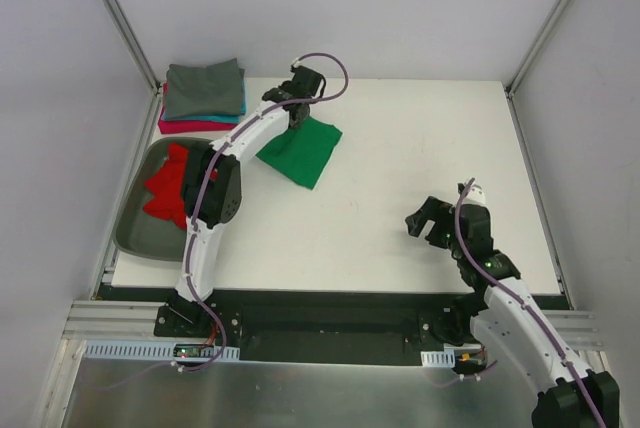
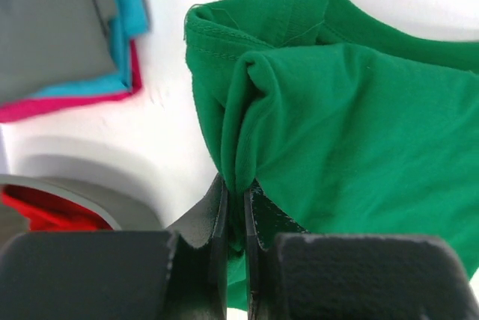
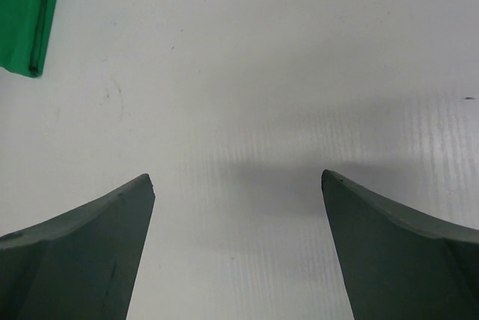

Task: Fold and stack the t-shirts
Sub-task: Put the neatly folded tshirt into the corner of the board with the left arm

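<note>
Nearest, my right pincer [image 1: 424,220] hangs over the white desk [image 1: 420,138], jaws spread wide with nothing between them, well apart from the cloth. At mid-left, the red t-shirt [image 1: 165,188] lies crumpled in the grey tray [image 1: 140,240], not yet folded. Beyond it, the green t-shirt [image 1: 300,151] lies on the desk as a rough folded rectangle. My left pincer [image 2: 236,185] is clamped on a gathered pleat at its far-left corner, near the hemmed edge. Farthest, the stack sits at the desk's back-left corner: the grey t-shirt [image 1: 203,83] on top, the teal t-shirt [image 1: 238,108] beneath, the pink-magenta t-shirt [image 1: 185,126] at the bottom. I judge the step to be carrying green onto that stack. To do it well, I would lift until the trailing cloth clears the grey top, travel slowly so the layers do not fall open, and release square to the pile's edges.
</note>
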`<state>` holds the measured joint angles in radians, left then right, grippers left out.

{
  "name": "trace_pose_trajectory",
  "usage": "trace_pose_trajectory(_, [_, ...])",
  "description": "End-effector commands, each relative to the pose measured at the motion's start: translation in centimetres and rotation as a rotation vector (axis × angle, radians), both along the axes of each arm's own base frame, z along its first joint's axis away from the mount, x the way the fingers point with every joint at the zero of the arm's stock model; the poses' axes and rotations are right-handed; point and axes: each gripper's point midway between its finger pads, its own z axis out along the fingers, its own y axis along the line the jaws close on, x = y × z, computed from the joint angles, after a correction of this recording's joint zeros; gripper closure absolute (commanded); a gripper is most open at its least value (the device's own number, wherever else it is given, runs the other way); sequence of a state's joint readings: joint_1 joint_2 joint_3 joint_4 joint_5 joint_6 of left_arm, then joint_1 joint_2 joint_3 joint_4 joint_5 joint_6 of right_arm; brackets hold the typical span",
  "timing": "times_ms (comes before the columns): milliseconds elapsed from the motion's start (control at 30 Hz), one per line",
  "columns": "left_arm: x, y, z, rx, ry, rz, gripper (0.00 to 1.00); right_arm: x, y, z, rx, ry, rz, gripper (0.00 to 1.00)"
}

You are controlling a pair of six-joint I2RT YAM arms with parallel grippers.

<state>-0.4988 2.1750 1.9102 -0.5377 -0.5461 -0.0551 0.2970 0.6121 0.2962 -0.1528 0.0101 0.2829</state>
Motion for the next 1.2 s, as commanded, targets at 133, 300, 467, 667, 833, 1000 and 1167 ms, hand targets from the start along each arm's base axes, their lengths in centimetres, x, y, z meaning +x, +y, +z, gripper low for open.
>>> trace_pose_trajectory(133, [7.4, 4.8, 7.3, 0.146, -0.172, -0.004, 1.00, 2.0, -2.2, -0.3, -0.112, -0.052, -0.077, 0.04])
trace_pose_trajectory(300, [10.8, 8.0, 8.6, 0.124, -0.266, 0.030, 1.00, 2.8, -2.2, -0.9, -0.122, -0.044, -0.087, 0.04])
trace_pose_trajectory(467, [14.1, 11.8, 11.0, 0.214, -0.391, 0.069, 1.00, 3.7, -1.8, -1.5, -0.116, -0.025, -0.090, 0.04])
trace_pose_trajectory(667, [15.7, 14.4, 14.0, 0.300, -0.490, 0.091, 1.00, 4.4, -1.4, -3.1, -0.127, 0.058, -0.088, 0.04])
trace_pose_trajectory(833, [15.2, 16.9, 15.8, 0.308, -0.523, 0.154, 1.00, 4.7, -0.8, -4.2, -0.127, 0.120, -0.064, 0.04])
trace_pose_trajectory(1000, [14.6, 18.1, 18.4, 0.299, -0.567, 0.160, 1.00, 5.0, -1.2, -3.6, -0.124, 0.080, -0.094, 0.04])
trace_pose_trajectory(1167, [14.3, 19.0, 20.1, 0.291, -0.597, 0.149, 1.00, 4.7, -1.9, -2.3, -0.115, 0.007, -0.121, 0.04])
